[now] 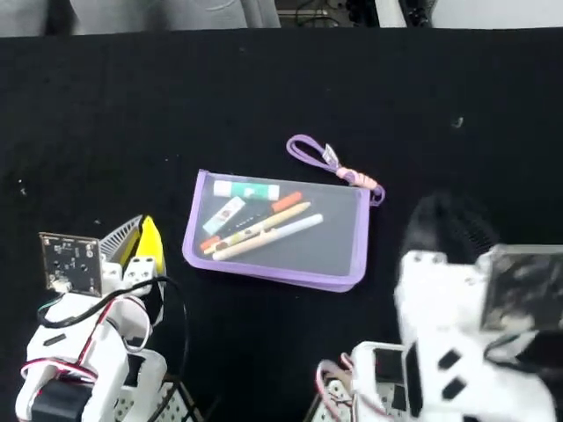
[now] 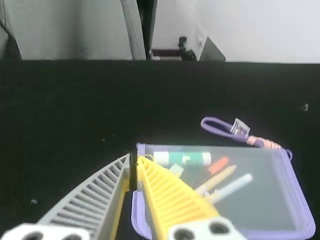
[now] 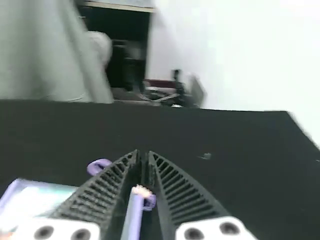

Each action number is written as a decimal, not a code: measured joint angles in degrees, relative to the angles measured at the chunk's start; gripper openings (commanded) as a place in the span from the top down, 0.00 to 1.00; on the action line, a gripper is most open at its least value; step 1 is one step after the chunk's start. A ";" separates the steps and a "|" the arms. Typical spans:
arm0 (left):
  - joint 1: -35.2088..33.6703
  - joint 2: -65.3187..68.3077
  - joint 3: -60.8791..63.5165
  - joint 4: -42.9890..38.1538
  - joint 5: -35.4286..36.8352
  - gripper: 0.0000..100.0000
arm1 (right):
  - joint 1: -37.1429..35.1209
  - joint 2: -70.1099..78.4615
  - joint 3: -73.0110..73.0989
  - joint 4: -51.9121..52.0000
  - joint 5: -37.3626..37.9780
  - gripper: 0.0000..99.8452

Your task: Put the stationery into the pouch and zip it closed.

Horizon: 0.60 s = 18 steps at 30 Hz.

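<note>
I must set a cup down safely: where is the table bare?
Bare: the wide table beyond the pouch and its strap. Crowded: beside the pouch, by the left gripper and right gripper.

Pouch (image 2: 265, 200) corner hidden behind left pincer (image 2: 132, 160), lower edge cut off by frame. Right arm (image 1: 457, 338) blurred in high view. Stationery (image 1: 259, 224) inside too small to sort.

White arm (image 1: 97, 352), yellow-grey ribbed claw (image 2: 132, 160)
</note>
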 measured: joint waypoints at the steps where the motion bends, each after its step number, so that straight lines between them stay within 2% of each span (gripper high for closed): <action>1: 0.00 0.00 0.00 0.79 0.00 0.97 | -1.76 -2.55 2.55 -0.35 0.00 0.99; 7: 0.00 0.00 0.79 3.60 0.00 0.97 | -3.96 -14.59 12.31 -2.02 3.69 0.99; 18: 0.00 0.00 5.63 3.60 0.00 0.97 | -4.13 -28.40 27.34 -4.04 4.66 0.98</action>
